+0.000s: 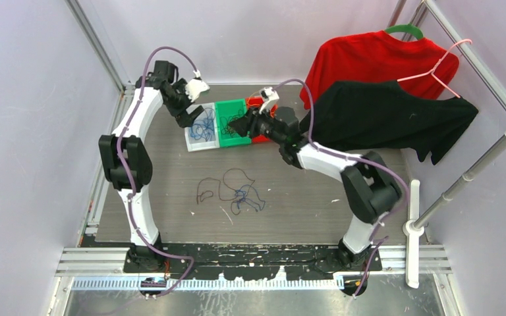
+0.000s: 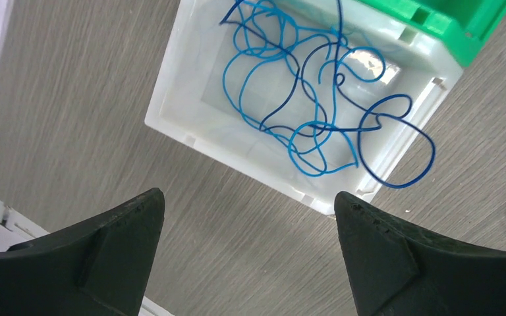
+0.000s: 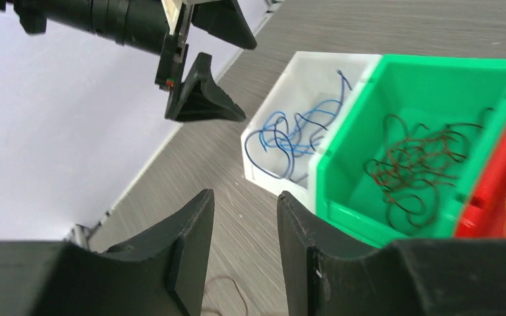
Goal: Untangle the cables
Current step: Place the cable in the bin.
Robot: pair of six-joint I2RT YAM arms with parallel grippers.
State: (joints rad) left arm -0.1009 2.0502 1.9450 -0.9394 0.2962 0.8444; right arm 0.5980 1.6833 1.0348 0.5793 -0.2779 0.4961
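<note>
**Loose tangle lies on the bench, bases-side of the white bin, with both arms up at the bins**

The thin, floppy dark brown and blue cables (image 1: pixel 235 192) not yet sorted sprawl on the grey bench (image 1: pixel 316 204) well apart from the white plastic bin (image 2: pixel 171 99), on the side toward the arm bases. Their spread runs crosswise, with dark loops at one end and a blue clump at the other. The left arm (image 1: pixel 132 122) reaches to the white bin's outer edge, its jaws spread wide and empty beside the blue wires (image 2: pixel 290 99) lying inside; one dark blue loop spills over the bin's rim. The right arm (image 1: pixel 329 158) hovers just beside the white bin, over the green one, its jaws part-open with nothing between them. It looks slightly nearer the tangle. Either arm would have to draw back and dip.
</note>
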